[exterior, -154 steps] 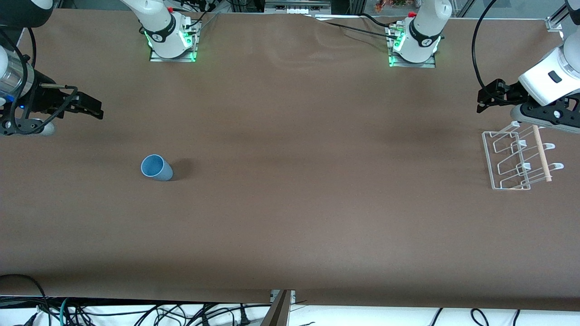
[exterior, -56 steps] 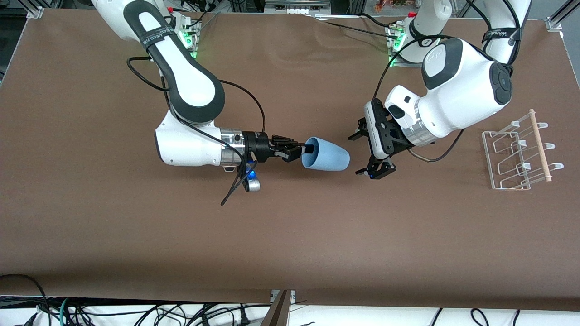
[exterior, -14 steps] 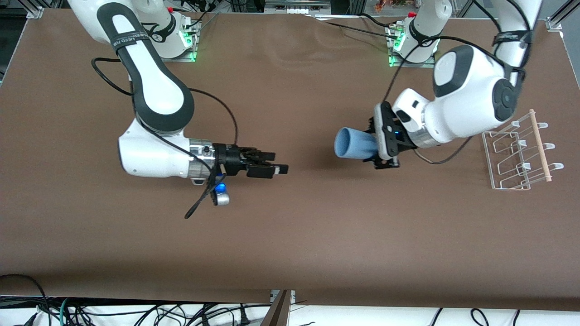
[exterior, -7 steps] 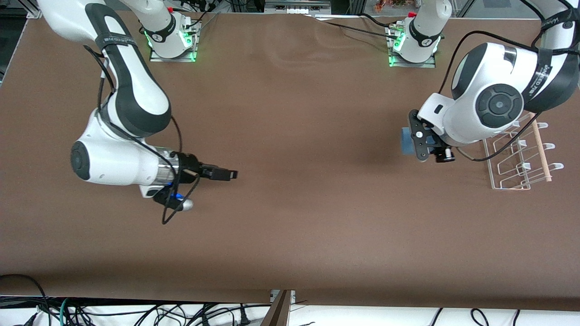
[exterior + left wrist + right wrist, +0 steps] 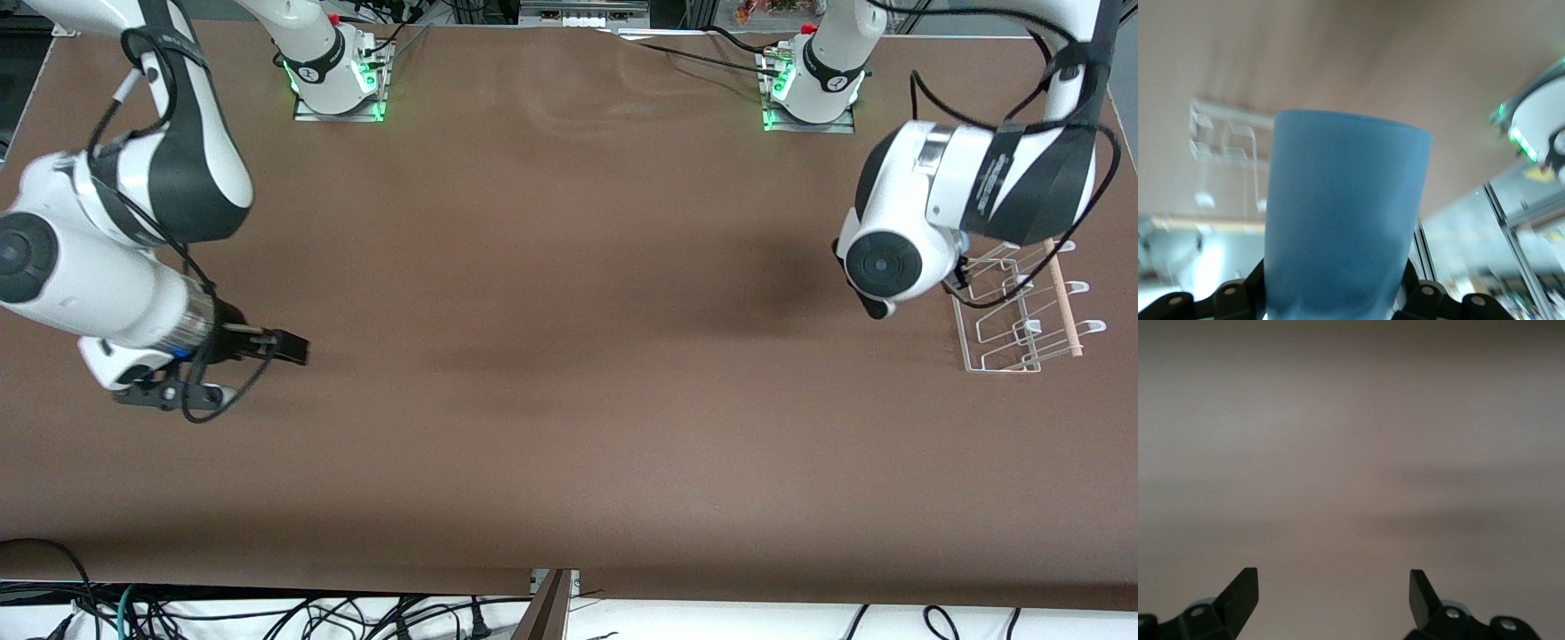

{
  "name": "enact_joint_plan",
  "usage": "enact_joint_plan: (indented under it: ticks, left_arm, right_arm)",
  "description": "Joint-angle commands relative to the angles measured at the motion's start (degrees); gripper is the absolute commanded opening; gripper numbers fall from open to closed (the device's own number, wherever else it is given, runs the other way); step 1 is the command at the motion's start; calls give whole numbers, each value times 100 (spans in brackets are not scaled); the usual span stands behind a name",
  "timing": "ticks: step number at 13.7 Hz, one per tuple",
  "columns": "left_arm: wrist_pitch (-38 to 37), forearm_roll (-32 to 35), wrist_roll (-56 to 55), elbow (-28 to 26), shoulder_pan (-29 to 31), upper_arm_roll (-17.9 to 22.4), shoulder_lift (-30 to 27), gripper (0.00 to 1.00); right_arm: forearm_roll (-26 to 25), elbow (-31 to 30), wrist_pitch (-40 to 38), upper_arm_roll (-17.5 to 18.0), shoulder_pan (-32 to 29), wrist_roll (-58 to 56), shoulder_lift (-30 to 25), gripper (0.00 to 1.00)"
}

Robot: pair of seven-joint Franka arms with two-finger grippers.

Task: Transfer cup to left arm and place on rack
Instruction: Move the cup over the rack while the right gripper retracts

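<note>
The light-blue cup (image 5: 1346, 227) fills the left wrist view, gripped near its base between the black jaws of my left gripper (image 5: 1338, 303). In the front view the cup and that gripper are hidden under the left arm's white wrist (image 5: 893, 262), which hangs right beside the rack (image 5: 1013, 311). The rack also shows in the left wrist view (image 5: 1225, 143), past the cup. My right gripper (image 5: 292, 348) is open and empty, over bare table toward the right arm's end. Its fingers stand wide apart in the right wrist view (image 5: 1333, 587).
The brown table cover (image 5: 569, 356) stretches between the two arms. The arm bases (image 5: 338, 80) (image 5: 813, 84) stand along the table's edge farthest from the front camera. The rack's wooden dowel (image 5: 1062, 293) runs along its top.
The left arm has swung with the cup to the rack, so the cup is now hidden in the front view. The right arm has drawn back toward its end of the table, empty.
</note>
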Motion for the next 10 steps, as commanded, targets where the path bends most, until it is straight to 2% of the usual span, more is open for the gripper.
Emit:
enact_joint_plan:
  ticks: [1, 3, 5, 8, 10]
  left_arm:
    - [-424, 664, -113, 37, 286, 122, 317, 0]
    - [-827, 1330, -655, -120, 392, 166, 309, 0]
    - [-795, 1579, -956, -742, 532, 166, 64, 0]
    - [46, 2483, -1001, -1814, 586, 131, -270, 0]
    - [768, 2835, -1010, -2421, 901, 131, -604, 0]
  right_arm:
    - [-220, -497, -297, -8, -295, -708, -712, 100]
    - [-220, -611, -711, -8, -419, -752, -1029, 100]
    - [-193, -638, -809, 35, -419, -717, -1267, 100]
    - [-176, -638, -941, 18, -472, -770, -1539, 100]
    - [-149, -612, -880, 27, -490, -753, -1602, 100]
